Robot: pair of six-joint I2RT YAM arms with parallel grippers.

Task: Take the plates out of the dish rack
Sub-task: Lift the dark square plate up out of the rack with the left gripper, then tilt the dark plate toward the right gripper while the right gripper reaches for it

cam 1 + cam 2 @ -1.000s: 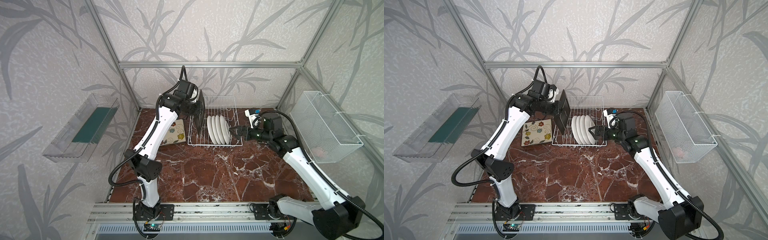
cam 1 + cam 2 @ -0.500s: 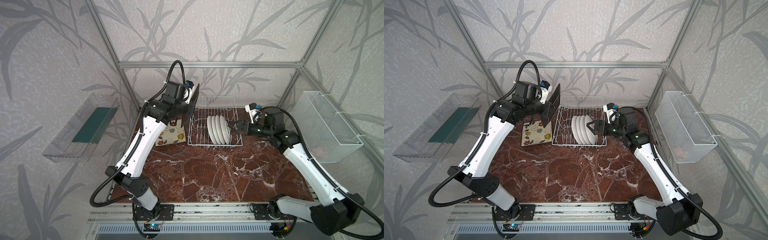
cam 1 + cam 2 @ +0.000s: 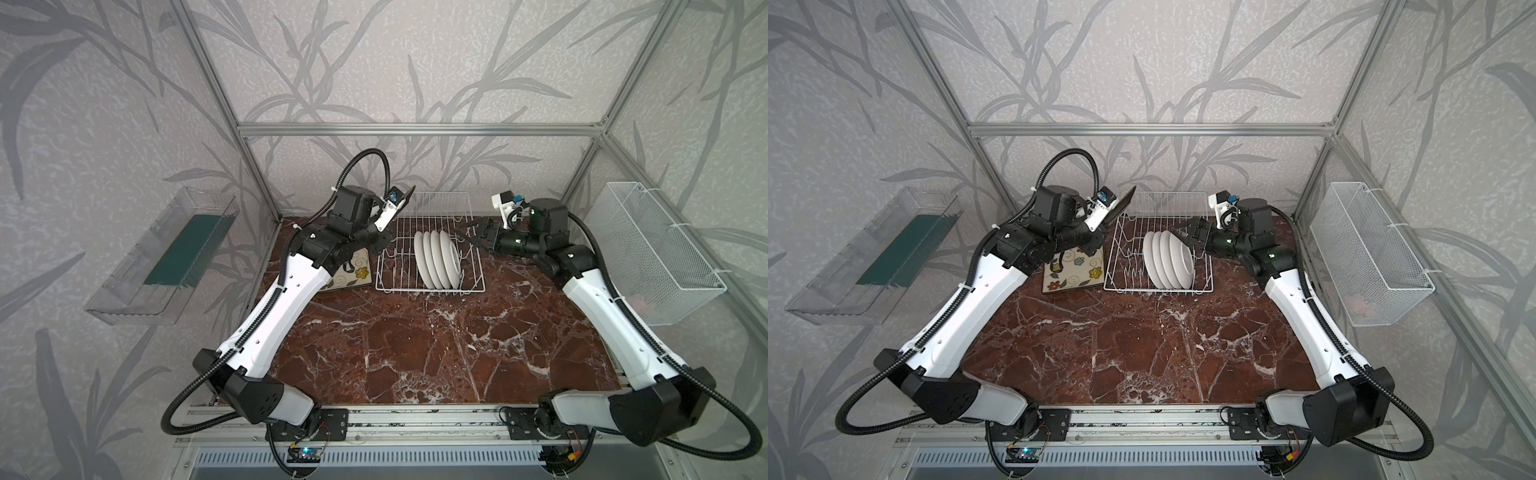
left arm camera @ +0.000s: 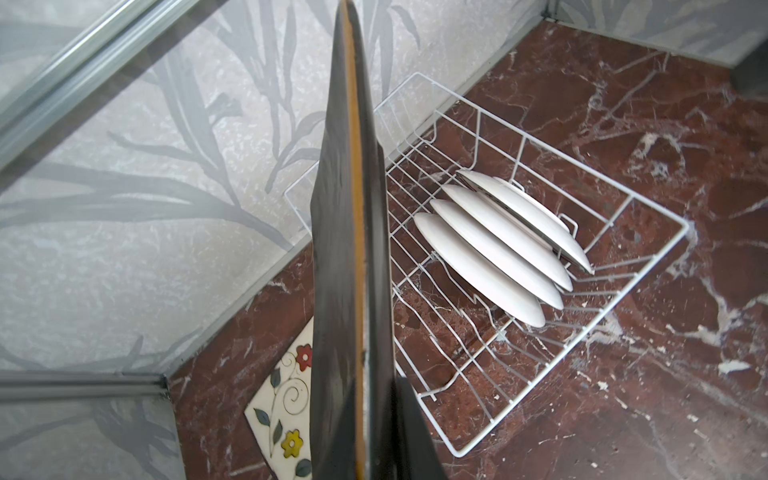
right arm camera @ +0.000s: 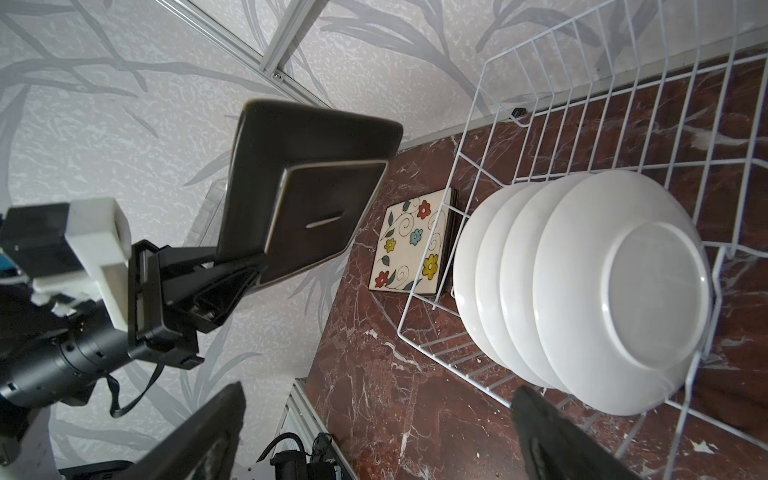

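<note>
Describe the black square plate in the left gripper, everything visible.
The black square plate has rounded corners and a glossy, ceramic-looking glaze. Its underside shows a raised square foot with a pale edge and a pale mark at the centre. Edge-on, an ochre line runs along its rim. The left gripper is shut on one edge, its fingers the only contact. It hangs tilted in the air, clear of the white wire dish rack.

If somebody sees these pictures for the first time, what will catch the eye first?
First, the black square plate held in the air by the shut left gripper, near the left end of the dish rack. Then the four white round plates standing on edge in the rack, with the open right gripper close to them. A flowered plate lies flat left of the rack.
</note>
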